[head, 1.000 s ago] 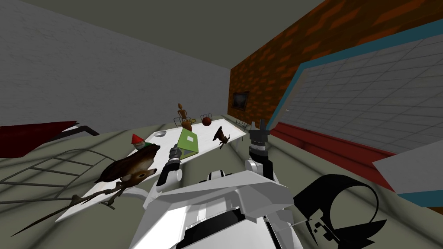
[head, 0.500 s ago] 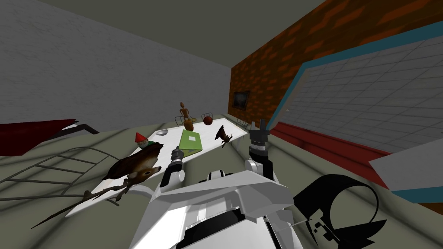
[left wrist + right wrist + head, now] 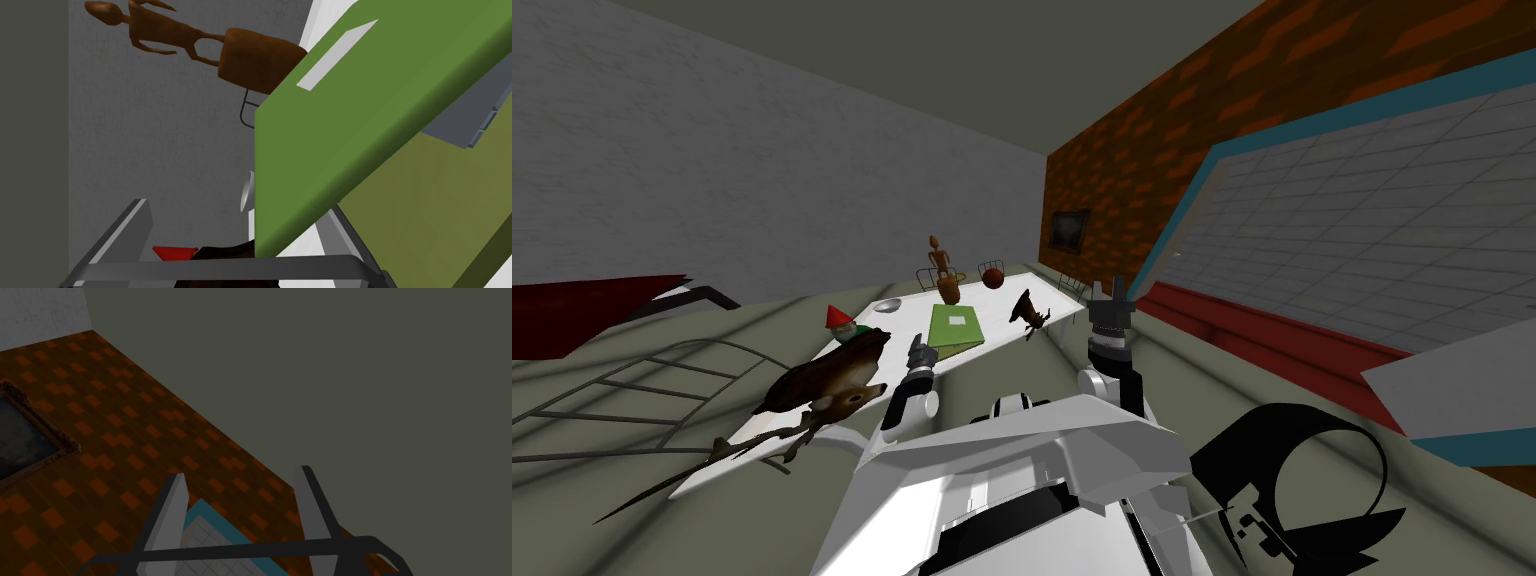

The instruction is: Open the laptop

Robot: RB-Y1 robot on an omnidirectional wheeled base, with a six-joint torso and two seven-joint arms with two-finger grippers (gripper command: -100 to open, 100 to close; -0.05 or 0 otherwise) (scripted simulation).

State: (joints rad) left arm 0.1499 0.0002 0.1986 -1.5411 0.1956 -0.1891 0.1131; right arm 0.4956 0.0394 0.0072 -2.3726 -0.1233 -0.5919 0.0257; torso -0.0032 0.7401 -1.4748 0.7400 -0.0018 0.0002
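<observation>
A white table (image 3: 999, 306) stands in a grey room with one brick wall (image 3: 1132, 170), and the green laptop (image 3: 955, 327) lies on it among ornaments.

Your left gripper (image 3: 917, 351) is at the laptop's near edge, its fingers (image 3: 131, 229) spread wide and clamped on nothing. From the left wrist view, the lid (image 3: 370, 115) is a thick green slab crossing in front of the gripper. The lid's corner sits between the two fingers, and one finger runs along under its edge — touching or not, I can't tell. Below the slab you can see a paler olive face and a grey strip. So the lid reads as raised a little off the base, though I'd judge it far from open.

What the next move turns on is that the laptop lies straight ahead of the left gripper, with the lid's free edge toward you and crosswise to the fingers. That suggests a lift up and away from you, with a finger under that edge.

Your right gripper (image 3: 1109, 295) hangs raised, well off to the laptop's right, fingers apart and empty — the left is much nearer.

- **Behind the laptop:** a wooden figure (image 3: 942, 268) stands just behind it, and a ball (image 3: 993, 277) behind and to the right.
- **Left of the laptop:** a bowl (image 3: 887, 306), a gnome (image 3: 837, 322) and a deer (image 3: 827, 382).

A lid swung fully back could reach the figure.
</observation>
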